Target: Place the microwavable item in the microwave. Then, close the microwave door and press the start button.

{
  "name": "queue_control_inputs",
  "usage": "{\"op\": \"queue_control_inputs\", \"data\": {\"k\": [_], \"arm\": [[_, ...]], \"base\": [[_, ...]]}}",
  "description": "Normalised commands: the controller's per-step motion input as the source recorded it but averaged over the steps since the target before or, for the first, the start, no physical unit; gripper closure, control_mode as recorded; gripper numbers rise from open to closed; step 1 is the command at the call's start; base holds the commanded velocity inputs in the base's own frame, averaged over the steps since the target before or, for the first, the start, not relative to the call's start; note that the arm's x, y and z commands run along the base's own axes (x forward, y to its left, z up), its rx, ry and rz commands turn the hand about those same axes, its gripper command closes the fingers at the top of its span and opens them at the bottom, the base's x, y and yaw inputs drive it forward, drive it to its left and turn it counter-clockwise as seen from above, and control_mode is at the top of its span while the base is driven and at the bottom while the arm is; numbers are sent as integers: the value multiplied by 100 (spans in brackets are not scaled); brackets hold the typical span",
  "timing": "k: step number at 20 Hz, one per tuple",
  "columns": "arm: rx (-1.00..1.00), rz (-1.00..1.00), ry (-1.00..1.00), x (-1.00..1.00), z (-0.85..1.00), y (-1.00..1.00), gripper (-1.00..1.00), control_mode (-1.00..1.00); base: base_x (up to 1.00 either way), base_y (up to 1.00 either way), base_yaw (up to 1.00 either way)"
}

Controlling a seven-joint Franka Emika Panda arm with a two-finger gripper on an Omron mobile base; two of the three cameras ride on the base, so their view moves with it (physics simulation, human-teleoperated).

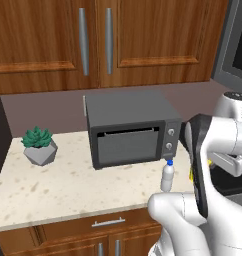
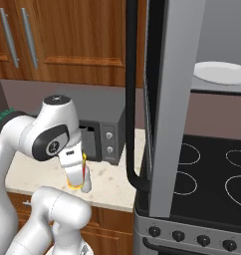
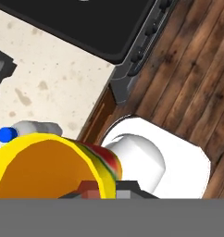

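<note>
**Materials and finishes we noted**

We saw a pale, speckled stone-look worktop (image 1: 68, 185) with a matt surface. The cabinets (image 1: 43, 40) were warm brown wood grain, with smooth grey metal-look handles (image 1: 83, 35). The toaster oven (image 1: 130, 127) looked dull dark grey. The yellow cup (image 3: 49, 166) seemed smooth and plastic-like. The bottle (image 1: 167, 177) appeared milky white with a blue cap. The microwave door (image 2: 167, 99) frame was flat grey.
</note>
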Motion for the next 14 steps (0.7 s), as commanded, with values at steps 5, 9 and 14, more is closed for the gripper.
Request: {"op": "queue_control_inputs", "data": {"k": [5,9,14], "arm": [[0,0,3,0,-1,0,100,-100],[0,0,0,0,0,0,100,-100],[0,0,-3,-13,0,1,100,100]], "base": [[0,0,0],[0,0,0],[-33,0,0]]}}
